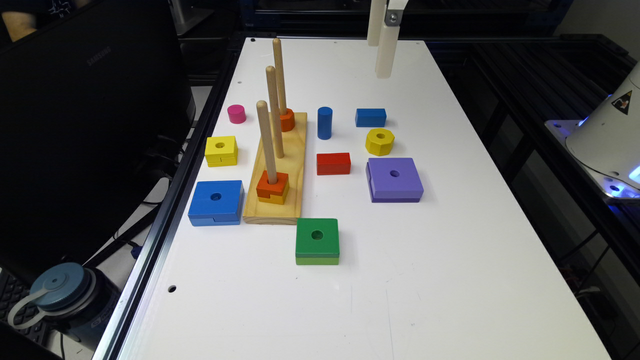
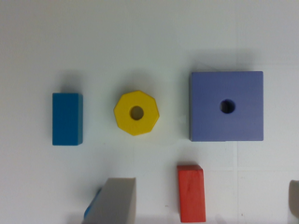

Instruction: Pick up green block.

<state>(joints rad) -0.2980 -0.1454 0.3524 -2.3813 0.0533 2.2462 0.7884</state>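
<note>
Nearest, alone on the white table (image 1: 450, 280): green block (image 1: 317, 241), flat, hole up, just past the near end of the wooden peg board (image 1: 277, 175). Farther: purple square block (image 1: 394, 179), red block (image 1: 333, 163), yellow octagon (image 1: 380, 141), blue rectangular block (image 1: 370, 117). High over the middle of the table: gripper (image 1: 384, 50), pointing down, well apart from the green block. In the wrist view, fingers (image 2: 114, 200) spread wide, holding nothing.

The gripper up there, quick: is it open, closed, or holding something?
Gripper: open and holding nothing, hanging high above the table. The green block lies untouched nearer the front.
</note>
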